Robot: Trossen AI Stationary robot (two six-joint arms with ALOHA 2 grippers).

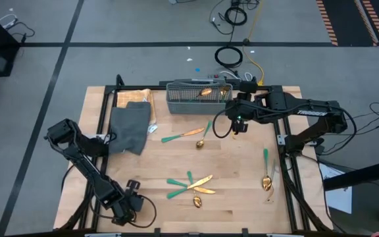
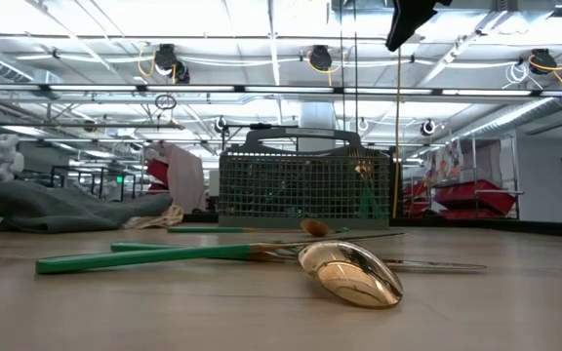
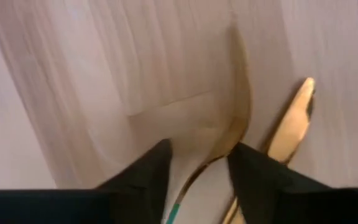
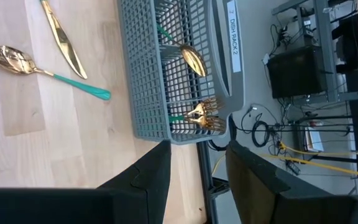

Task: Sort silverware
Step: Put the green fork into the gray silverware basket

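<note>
The left gripper [image 1: 129, 209] sits at about seven o'clock on the pale wooden table [image 1: 242, 197], its dark fingers [image 3: 145, 177] parted, straddling a slim gold utensil [image 3: 229, 134] without pinching it. A grey folded cloth [image 1: 130, 125] lies at ten o'clock. Near six o'clock a cluster of green-handled, gold-headed silverware [image 1: 189, 185] fans out, the two knives' handles pointing toward nine o'clock, the spoon's toward twelve. A knife and spoon [image 1: 193, 133] lie just in front of the grey mesh basket [image 1: 196, 99] at twelve o'clock, which holds a spoon and forks and reads "DISH RACK 2". The right gripper [image 1: 240, 126] hovers by the basket, fingers apart, empty. One spoon [image 1: 266, 172] lies lengthwise at four o'clock. Beyond: a workshop with ceiling lights and red bins.
</note>
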